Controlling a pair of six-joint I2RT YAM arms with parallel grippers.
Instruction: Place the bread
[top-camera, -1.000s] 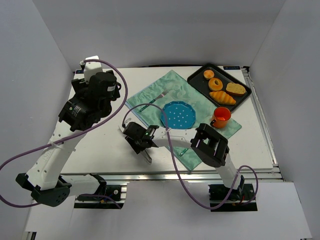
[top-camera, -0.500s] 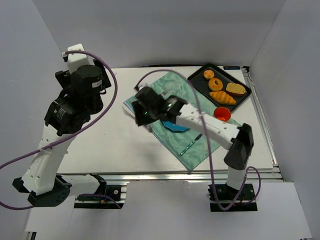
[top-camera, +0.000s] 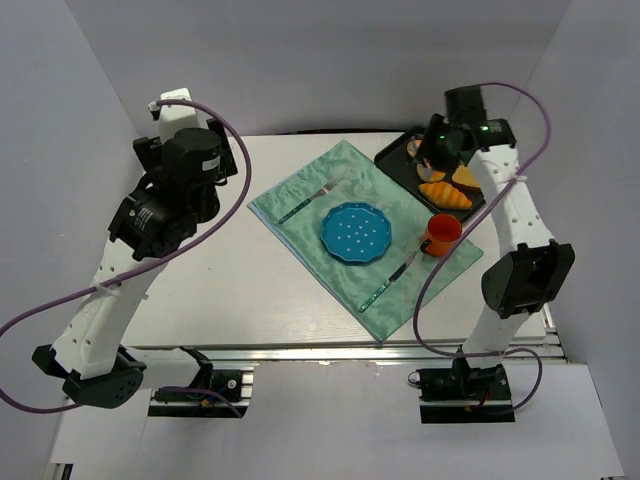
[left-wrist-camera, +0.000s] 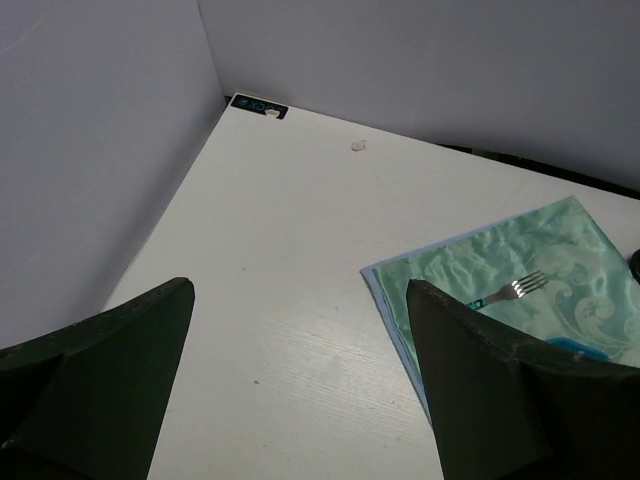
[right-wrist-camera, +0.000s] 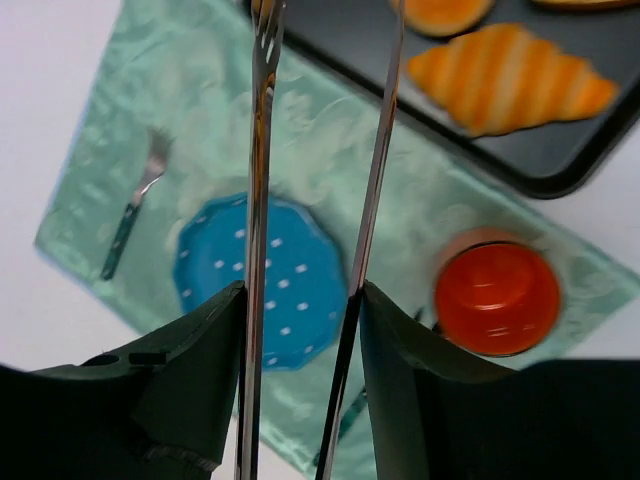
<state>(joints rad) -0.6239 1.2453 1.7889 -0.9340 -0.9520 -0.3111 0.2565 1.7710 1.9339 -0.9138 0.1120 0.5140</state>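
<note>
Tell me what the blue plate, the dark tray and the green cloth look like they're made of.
Blue plate: probably plastic or glazed ceramic, dotted with white spots. Dark tray: apparently metal, smooth matte black. Green cloth: woven fabric, satiny sheen and soft wrinkles.

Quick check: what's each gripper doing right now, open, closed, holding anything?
Left gripper: open, fingers wide apart, holding nothing, over bare table.
Right gripper: shut on a pair of metal tongs, no bread in them.
</note>
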